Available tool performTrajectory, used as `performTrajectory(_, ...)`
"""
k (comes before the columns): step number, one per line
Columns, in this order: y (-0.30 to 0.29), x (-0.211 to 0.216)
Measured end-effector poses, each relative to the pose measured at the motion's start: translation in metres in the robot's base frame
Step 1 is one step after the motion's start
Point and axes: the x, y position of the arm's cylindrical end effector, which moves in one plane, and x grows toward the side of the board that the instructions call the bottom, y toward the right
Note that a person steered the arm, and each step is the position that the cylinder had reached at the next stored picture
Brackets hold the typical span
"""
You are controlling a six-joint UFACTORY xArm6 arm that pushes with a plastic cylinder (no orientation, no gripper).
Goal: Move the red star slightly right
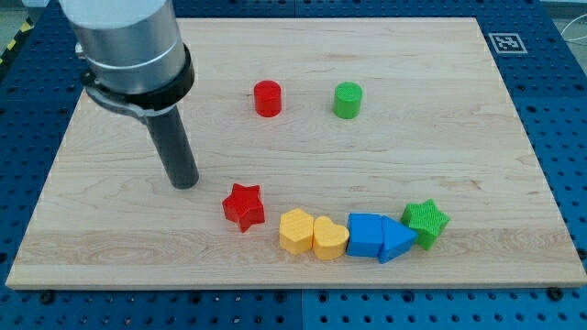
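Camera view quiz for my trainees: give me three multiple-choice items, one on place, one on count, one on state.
1. Where is my tip relative to the red star?
A. at its upper left, with a gap
B. at its right, touching
C. below it

2. How many green blocks lie on the board?
A. one
B. two
C. three

3. How do the two yellow blocks sit?
A. stacked
B. far apart
C. side by side, touching

Answers: 1 A, bare wood shows between them. 2 B, the green cylinder and the green star. 3 C, the yellow hexagon meets the yellow heart.
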Motion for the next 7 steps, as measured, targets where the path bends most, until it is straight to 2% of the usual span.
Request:
performTrajectory(4, 0.0, 0.064)
performTrajectory(6, -0.046, 0.053)
performTrajectory(7, -0.046, 0.033)
